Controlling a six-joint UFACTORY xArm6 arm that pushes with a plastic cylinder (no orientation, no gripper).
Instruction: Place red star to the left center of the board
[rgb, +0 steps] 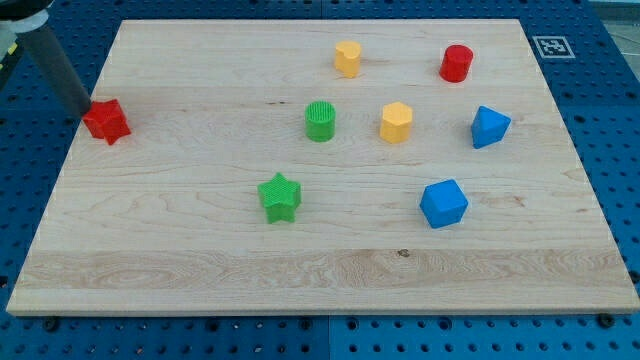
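The red star (107, 121) lies near the board's left edge, a little above mid-height. My tip (86, 108) is at the star's upper left, touching or nearly touching it. The rod slants up to the view's top left corner. The wooden board (200, 250) fills most of the view.
A green star (280, 197) lies below centre. A green cylinder (320, 121), two yellow blocks (348, 59) (396, 122), a red cylinder (456, 63) and two blue blocks (489, 127) (444, 203) lie in the centre and right. A marker tag (551, 46) sits off the board's top right corner.
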